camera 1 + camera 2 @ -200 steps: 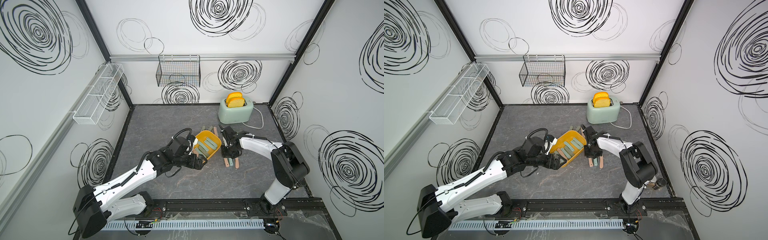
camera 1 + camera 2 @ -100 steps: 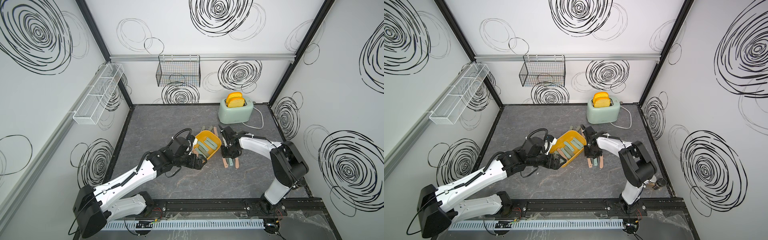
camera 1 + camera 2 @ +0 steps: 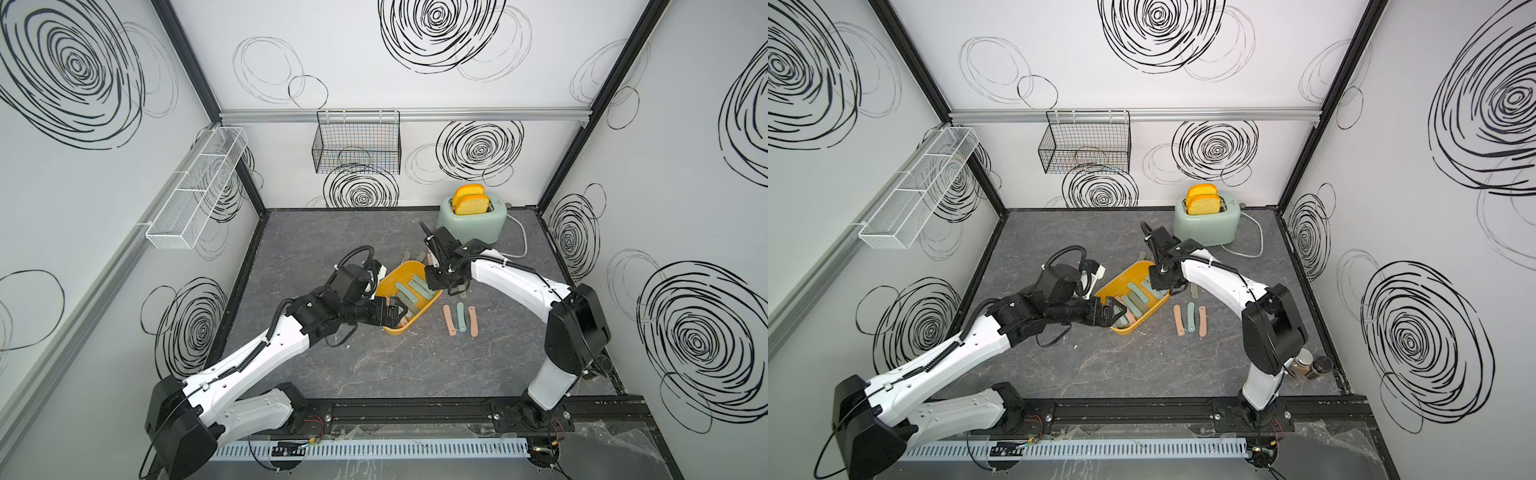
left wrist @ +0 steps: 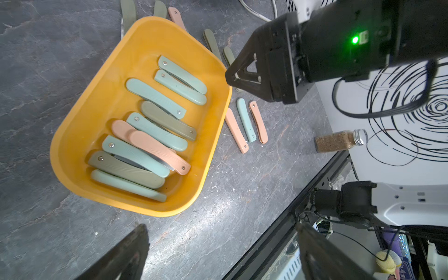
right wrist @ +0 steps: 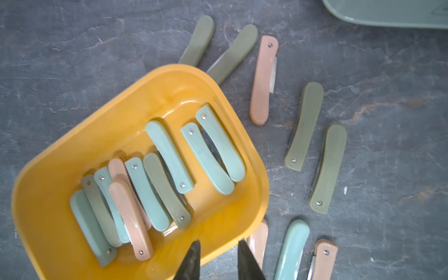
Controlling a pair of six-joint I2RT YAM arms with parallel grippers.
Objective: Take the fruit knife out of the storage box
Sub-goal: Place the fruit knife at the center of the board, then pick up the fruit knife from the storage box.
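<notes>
The storage box (image 3: 395,278) (image 3: 1121,282) is a mustard-yellow tub in the middle of the table, with several folded fruit knives (image 4: 155,97) (image 5: 169,155) in teal, olive and pink inside it. More knives lie on the table outside: three in a row (image 3: 459,318) (image 4: 246,123) to its right, others (image 5: 304,126) behind it. My left gripper (image 3: 395,313) (image 4: 221,226) is wide open at the box's near end, holding nothing. My right gripper (image 3: 1163,284) (image 5: 219,244) hovers over the box's right rim, its jaws a narrow gap apart with nothing between them.
A mint toaster (image 3: 473,220) holding toast stands at the back right, its cord trailing. A black wire basket (image 3: 357,147) hangs on the back wall and a white mesh rack (image 3: 195,187) on the left wall. Spice jars (image 3: 1304,363) stand at the near right corner.
My right gripper has shifted a little left, from above the loose knives toward the box's rim. The left arm and the box have not moved.
</notes>
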